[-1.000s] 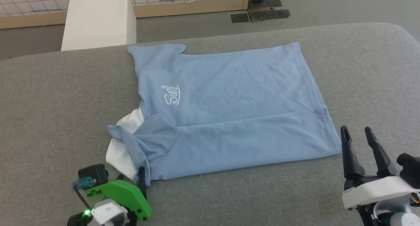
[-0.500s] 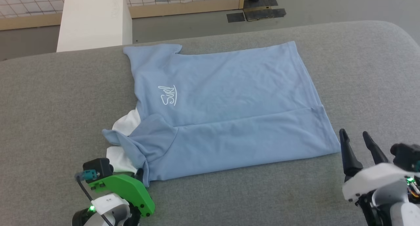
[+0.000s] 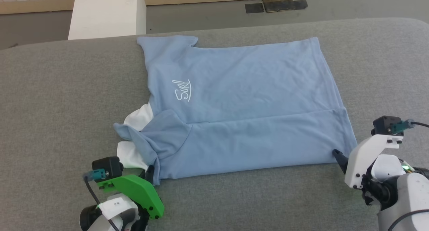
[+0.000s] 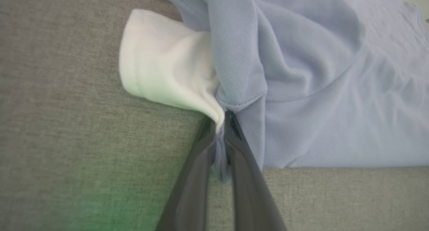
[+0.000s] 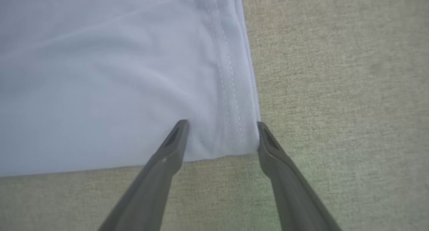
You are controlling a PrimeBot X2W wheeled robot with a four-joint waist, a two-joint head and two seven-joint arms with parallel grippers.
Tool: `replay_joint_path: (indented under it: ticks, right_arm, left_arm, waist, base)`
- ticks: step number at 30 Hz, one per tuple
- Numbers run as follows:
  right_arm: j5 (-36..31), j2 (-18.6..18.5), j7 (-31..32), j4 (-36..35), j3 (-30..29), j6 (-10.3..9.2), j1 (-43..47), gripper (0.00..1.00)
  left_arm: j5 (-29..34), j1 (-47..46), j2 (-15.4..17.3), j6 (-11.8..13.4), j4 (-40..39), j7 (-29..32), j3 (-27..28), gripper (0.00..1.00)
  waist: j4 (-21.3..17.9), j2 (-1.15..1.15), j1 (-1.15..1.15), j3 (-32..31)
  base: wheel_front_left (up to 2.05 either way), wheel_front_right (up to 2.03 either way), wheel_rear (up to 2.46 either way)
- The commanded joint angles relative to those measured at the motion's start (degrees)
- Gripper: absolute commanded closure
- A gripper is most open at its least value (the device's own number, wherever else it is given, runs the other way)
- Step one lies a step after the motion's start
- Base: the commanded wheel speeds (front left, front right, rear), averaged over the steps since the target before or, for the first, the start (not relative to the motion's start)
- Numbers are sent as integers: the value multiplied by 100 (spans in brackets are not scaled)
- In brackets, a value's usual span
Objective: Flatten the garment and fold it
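The left gripper (image 4: 220, 120) has its jaws pinched together on the garment (image 3: 241, 100), at the blue corner beside its white collar (image 4: 161, 73). The right gripper (image 5: 223, 125) has its jaws spread and straddles the garment's stitched hem corner. The garment lies flat and partly folded on a grey padded surface (image 3: 50, 90), and a white box (image 3: 107, 16) stands beyond its far sleeve.

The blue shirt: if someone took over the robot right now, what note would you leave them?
Left tool: shut, pinching the blue shirt at its near collar-end corner.
Right tool: open, straddling the near hem corner, no grip yet.
Shirt: flat on the grey padded surface, logo up, near long side folded over; white collar bunched.
Left: probably close the right tool, then fold on.
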Motion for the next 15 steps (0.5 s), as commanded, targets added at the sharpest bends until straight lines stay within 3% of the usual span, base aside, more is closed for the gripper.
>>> replay_joint_path:
  ticks: [1, 3, 4, 7, 15]
  right_arm:
    - [-49, 4, 239, -5, -62, -9, -49, 50]
    - [-82, 4, 530, -93, -138, -9, -50, 75]
    - [-86, 4, 644, -156, -177, -9, -42, 100]
    - [-44, 4, 756, -347, -242, -9, 8, 100]
    - [445, 4, 175, -828, -206, -9, 455, 100]
  left_arm:
    - [44, 3, -21, -37, 109, 14, -42, 100]
    - [47, -5, -28, -54, 112, -10, -49, 100]
    - [48, -7, -30, -62, 114, -20, -54, 100]
    - [59, -10, -33, -94, 125, -86, -52, 100]
    - [136, 158, 106, -72, 6, -339, 31, 100]
  waist:
    - [55, 0, 0, 23]
    - [95, 0, 0, 37]
    - [112, 0, 0, 41]
    - [146, 0, 0, 37]
    - [149, 0, 0, -201]
  base:
    - [0, 0, 0]
    - [0, 0, 0]
    - [0, 0, 0]
    - [0, 0, 0]
    - [0, 0, 0]
